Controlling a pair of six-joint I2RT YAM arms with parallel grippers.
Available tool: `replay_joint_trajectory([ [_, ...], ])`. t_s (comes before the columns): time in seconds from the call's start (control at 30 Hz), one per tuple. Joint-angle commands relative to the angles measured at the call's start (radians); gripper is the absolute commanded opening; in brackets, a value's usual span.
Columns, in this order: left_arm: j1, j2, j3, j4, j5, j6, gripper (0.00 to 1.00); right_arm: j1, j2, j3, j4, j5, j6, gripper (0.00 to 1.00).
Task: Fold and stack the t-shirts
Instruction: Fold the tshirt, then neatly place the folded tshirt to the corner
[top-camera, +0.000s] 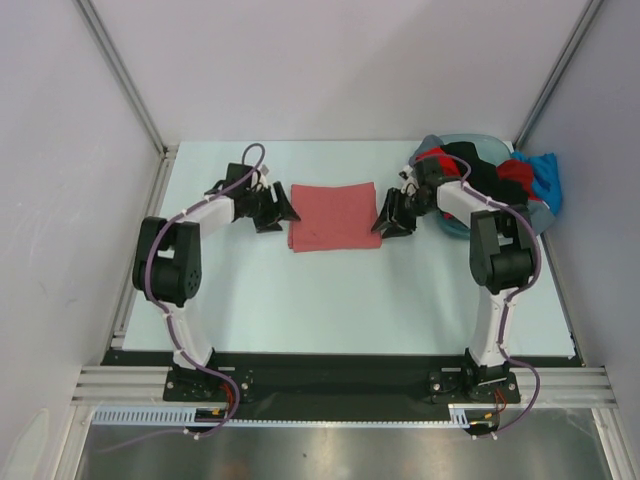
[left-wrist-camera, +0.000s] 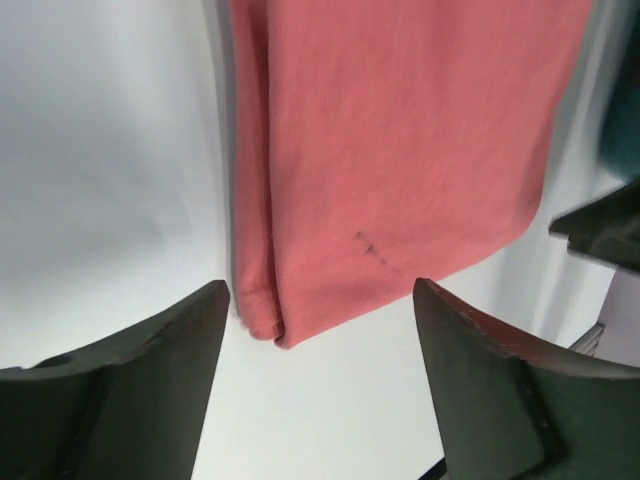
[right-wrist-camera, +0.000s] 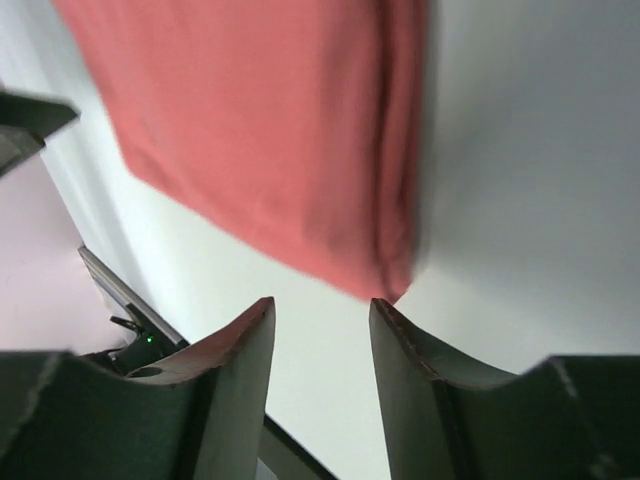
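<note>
T-shirt pile partly behind right arm

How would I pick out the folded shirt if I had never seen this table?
On the table, look at the far middle, between the left fingers and the right fingers. The salmon-red t-shirt lies there, folded into a flat rectangle. Unlike the crumpled red, black and blue shirts heaped in the basin at the far right corner, it lies alone.

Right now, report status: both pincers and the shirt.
Left pincer open, empty. Right pincer open, empty. Salmon-red t-shirt folded flat on the table between them. Nothing in the way; other t-shirts heaped in the basin, far right.
</note>
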Motion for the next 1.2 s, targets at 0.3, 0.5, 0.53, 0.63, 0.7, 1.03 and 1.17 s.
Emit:
replay_joint_trajectory([
  [0.3,0.011,0.345,0.497,-0.050,-0.005,0.181,0.90,0.024,-0.483,-0.169,-0.138,0.006,-0.041,0.56],
  [0.5,-0.001,0.436,0.577,-0.053,-0.023,0.171,0.85,-0.013,-0.578,-0.332,-0.122,0.005,-0.039,0.56],
  [0.53,-0.004,0.437,0.562,-0.052,-0.023,0.172,0.84,-0.016,-0.587,-0.341,-0.119,0.005,-0.039,0.56],
  [0.63,-0.010,0.437,0.523,-0.032,0.038,0.160,0.79,-0.028,-0.583,-0.366,-0.103,-0.006,-0.038,0.56],
  [0.7,-0.018,0.444,0.502,0.006,0.109,0.128,0.69,-0.033,-0.572,-0.364,-0.090,-0.012,-0.039,0.56],
  [1.03,0.029,0.453,0.517,-0.021,0.081,0.106,0.00,-0.034,-0.476,-0.306,-0.079,-0.043,-0.047,0.55],
  [1.17,0.082,0.421,0.538,-0.070,0.037,0.138,0.00,-0.034,-0.466,-0.312,-0.084,-0.042,-0.029,0.55],
])
